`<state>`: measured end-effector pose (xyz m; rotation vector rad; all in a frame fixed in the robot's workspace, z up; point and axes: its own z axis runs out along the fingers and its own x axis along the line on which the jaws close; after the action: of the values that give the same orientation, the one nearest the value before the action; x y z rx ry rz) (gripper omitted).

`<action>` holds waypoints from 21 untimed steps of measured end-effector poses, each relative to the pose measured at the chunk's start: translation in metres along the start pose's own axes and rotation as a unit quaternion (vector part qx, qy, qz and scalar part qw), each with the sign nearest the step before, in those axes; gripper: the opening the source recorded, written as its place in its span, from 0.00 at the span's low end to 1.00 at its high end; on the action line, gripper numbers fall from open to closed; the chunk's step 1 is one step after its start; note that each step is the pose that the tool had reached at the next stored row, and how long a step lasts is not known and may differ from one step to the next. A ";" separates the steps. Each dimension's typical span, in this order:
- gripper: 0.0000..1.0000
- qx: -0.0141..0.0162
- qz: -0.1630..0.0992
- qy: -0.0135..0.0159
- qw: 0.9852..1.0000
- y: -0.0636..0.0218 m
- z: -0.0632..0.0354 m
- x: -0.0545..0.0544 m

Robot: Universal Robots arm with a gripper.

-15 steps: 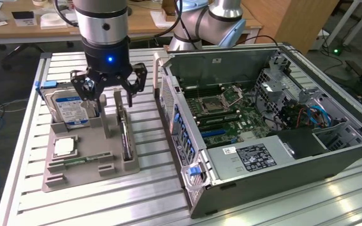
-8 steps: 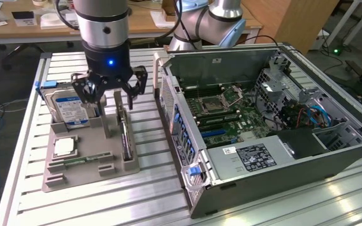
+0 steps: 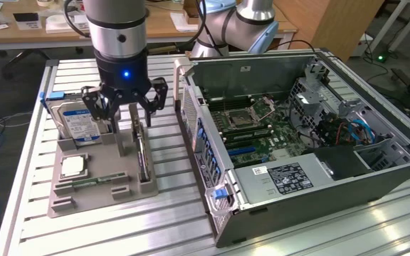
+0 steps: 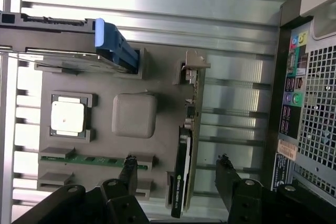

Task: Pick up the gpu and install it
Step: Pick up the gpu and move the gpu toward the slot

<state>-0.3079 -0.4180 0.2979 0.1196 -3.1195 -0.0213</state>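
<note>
Pincer (image 3: 128,120) released, spread wide; arm (image 3: 119,37) points straight down over the upright gpu (image 4: 182,179).

The gripper (image 3: 128,113) hangs spread wide over the gpu (image 3: 143,162), which stands on edge in a tray (image 3: 91,200) beside the open case (image 3: 319,213).

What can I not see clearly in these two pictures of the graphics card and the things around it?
- Fan side of the graphics card: the wrist view sees it edge-on; in the exterior view the open gripper hides part of it.
- Hard drive label: partly behind the fingers, print too small.
- Computer case: cut off by the wrist view's edge.
- White label inside the case: print too small in the exterior view.
</note>
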 end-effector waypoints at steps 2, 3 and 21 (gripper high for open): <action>0.71 0.000 0.000 0.000 1.000 0.0000 0.0010 0.000; 0.71 0.000 0.000 0.000 1.000 -0.0002 0.0014 -0.001; 0.71 0.000 0.000 0.000 1.000 -0.0006 0.0048 -0.007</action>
<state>-0.3011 -0.4180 0.2929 0.1197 -3.1195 -0.0211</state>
